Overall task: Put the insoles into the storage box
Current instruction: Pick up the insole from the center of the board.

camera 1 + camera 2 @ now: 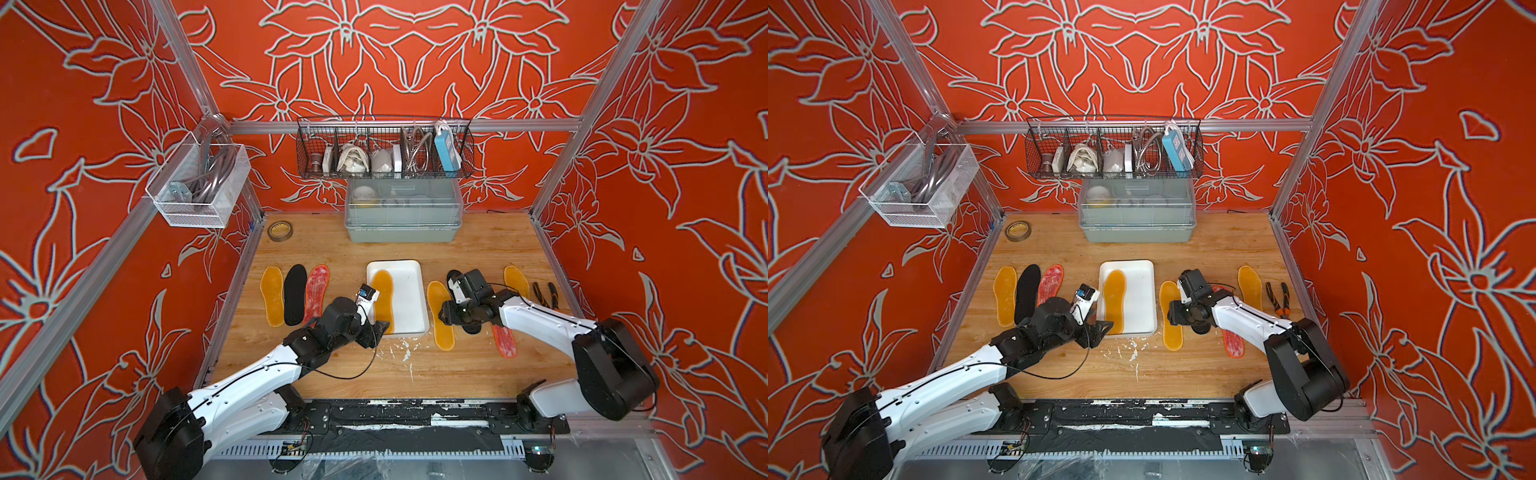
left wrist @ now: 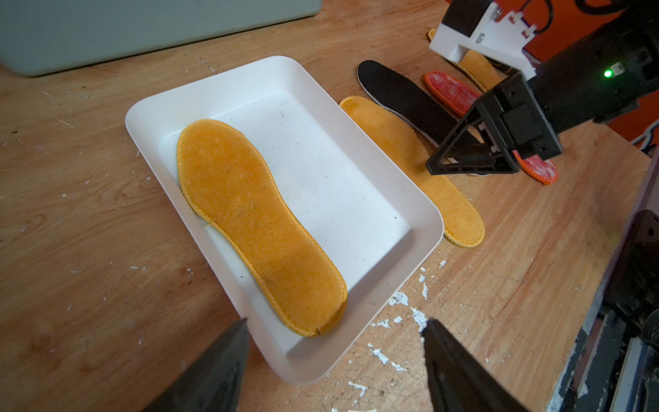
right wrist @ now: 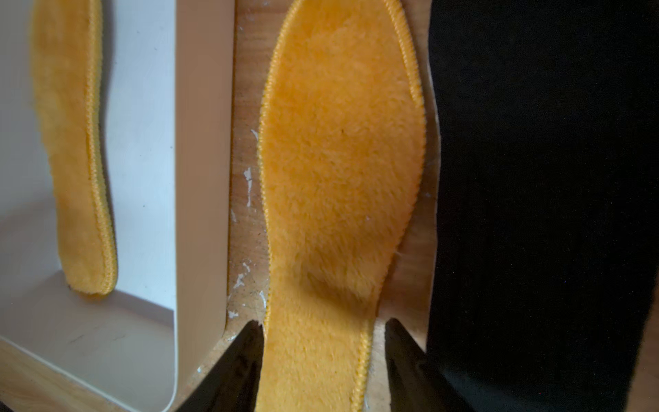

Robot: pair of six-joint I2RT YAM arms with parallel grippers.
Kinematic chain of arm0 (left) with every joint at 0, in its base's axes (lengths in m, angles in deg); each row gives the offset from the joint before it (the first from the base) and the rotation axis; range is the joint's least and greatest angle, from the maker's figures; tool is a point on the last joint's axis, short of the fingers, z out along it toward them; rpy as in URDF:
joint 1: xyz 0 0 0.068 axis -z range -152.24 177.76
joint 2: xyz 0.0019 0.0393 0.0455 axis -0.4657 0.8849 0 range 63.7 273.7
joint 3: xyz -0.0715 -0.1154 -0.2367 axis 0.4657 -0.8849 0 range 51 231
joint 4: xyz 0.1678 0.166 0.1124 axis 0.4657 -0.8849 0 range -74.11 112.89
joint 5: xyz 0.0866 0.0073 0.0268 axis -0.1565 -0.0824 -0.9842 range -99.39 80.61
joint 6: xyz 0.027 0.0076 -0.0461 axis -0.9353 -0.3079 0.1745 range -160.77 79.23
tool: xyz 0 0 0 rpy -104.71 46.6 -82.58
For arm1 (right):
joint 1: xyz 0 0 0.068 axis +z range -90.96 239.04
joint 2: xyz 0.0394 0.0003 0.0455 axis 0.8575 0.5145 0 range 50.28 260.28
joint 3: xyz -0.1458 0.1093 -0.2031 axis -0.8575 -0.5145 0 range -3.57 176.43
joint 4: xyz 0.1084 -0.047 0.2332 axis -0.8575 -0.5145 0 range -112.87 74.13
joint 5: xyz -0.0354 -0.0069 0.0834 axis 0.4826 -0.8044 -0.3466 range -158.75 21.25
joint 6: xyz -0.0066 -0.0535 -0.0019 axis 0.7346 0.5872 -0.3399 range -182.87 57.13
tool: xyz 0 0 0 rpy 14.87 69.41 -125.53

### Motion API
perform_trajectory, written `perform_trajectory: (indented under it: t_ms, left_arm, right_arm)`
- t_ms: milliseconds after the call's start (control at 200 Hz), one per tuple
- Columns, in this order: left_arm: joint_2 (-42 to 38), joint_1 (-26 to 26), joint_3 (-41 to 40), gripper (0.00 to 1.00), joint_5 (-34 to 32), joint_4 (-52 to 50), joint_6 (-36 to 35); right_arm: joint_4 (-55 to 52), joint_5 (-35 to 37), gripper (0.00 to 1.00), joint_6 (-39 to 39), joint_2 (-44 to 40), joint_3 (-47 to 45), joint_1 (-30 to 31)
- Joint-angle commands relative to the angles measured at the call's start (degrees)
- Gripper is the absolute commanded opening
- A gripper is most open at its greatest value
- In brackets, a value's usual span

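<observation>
Left fingers (image 2: 221, 364) spread empty, right fingers (image 3: 246, 356) around the yellow insole (image 3: 338, 160) at the box's (image 3: 199, 142) 3 o'clock, can't tell if pinching; I'd squeeze, then lift it in.

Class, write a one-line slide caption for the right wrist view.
Right gripper straddling an amber insole on the table beside the white storage box, where another amber insole lies.

Orange-red walls (image 1: 415, 62) with pale outlined flowers close in three sides, framed by aluminium posts (image 1: 582, 124). The left fingers (image 2: 221, 371) hang over a scuffed wooden surface (image 1: 415, 374) flecked with white. Far beyond them, at the back wall, a grey-green bin (image 1: 403, 232) sits under a black wire basket (image 1: 305, 153). A white mesh basket (image 1: 195, 212) hangs well to their left.
</observation>
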Motion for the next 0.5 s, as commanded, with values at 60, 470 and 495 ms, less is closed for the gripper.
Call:
perform_trajectory:
  t_ms: [60, 470, 495]
  left_arm:
    - [-0.5, 0.3, -0.3, 0.78, -0.9, 0.4, -0.1]
    - [-0.5, 0.3, -0.3, 0.78, -1.2, 0.2, 0.0]
    - [-0.6, 0.3, -0.2, 0.78, -1.2, 0.3, 0.0]
  right_arm:
    - [0.3, 2.3, 0.57, -1.2, 3.0, 1.7, -0.1]
    - [2.1, 4.3, 0.4, -2.6, 7.9, 1.7, -0.1]
    - [2.1, 4.6, 0.37, -2.6, 7.8, 1.6, -0.2]
